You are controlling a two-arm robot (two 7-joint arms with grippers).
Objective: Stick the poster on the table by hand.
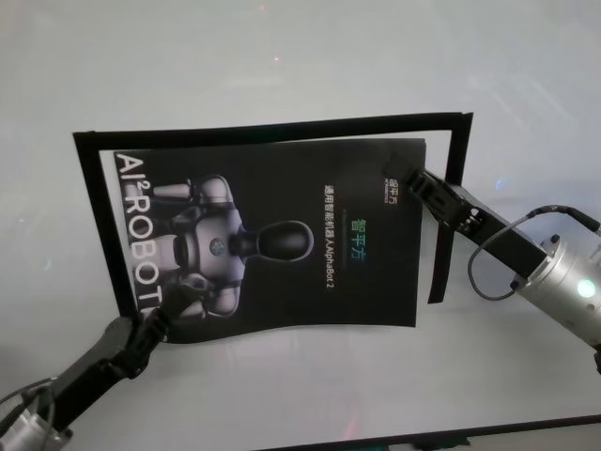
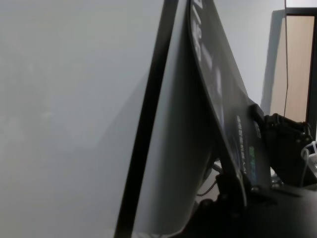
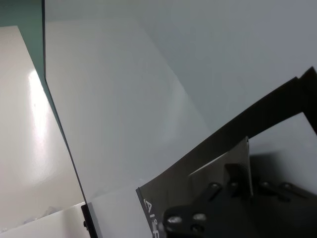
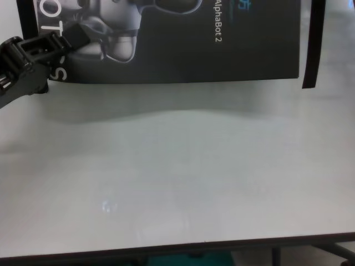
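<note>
Head view shows one poster [image 1: 282,235], black and glossy with a silver robot figure and white lettering, held over the white table [image 1: 282,56] inside a frame of three narrow black tape strips [image 1: 272,127] along its far, left and right sides. Two grippers are at work. The left gripper [image 1: 150,329] is at the poster's near-left corner, its jaws clamped on the sheet's edge. The right gripper [image 1: 418,183] is at the far-right corner, its jaws closed on that corner. Chest view shows the poster's near edge [image 4: 183,77] bowed and lifted off the table, with a soft shadow [image 4: 138,119] on the tabletop beneath it.
</note>
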